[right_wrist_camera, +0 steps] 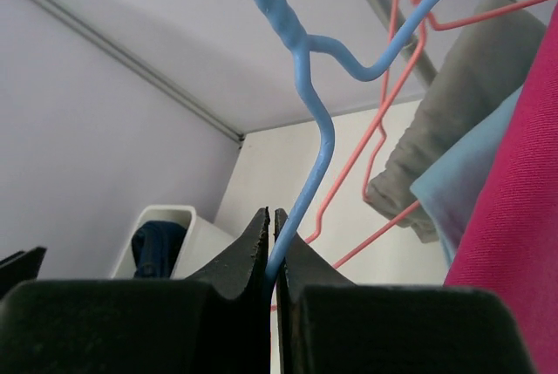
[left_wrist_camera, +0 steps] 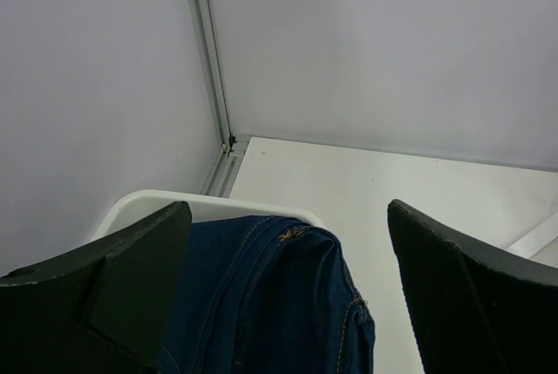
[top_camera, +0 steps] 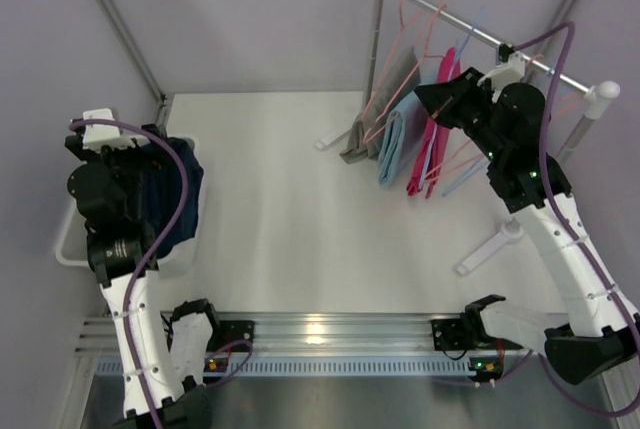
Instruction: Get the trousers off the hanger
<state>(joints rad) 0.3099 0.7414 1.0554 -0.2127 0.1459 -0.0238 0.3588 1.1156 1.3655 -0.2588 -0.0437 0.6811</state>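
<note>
The magenta pink trousers (top_camera: 437,129) hang on the rack rail (top_camera: 470,29) at the back right; they also show in the right wrist view (right_wrist_camera: 514,191). My right gripper (top_camera: 425,97) is beside them, shut (right_wrist_camera: 272,217) on the wire of a blue hanger (right_wrist_camera: 316,121). The navy blue trousers (top_camera: 175,199) lie in a white basket (top_camera: 65,239) at the left. My left gripper (left_wrist_camera: 288,295) is open and empty just above them (left_wrist_camera: 261,304). The black speckled trousers are out of view.
A light blue garment (top_camera: 397,139) and a grey garment (top_camera: 358,144) hang left of the pink trousers, among pink wire hangers (top_camera: 400,59). The rack's white foot (top_camera: 490,244) reaches onto the table. Grey walls enclose the table on three sides.
</note>
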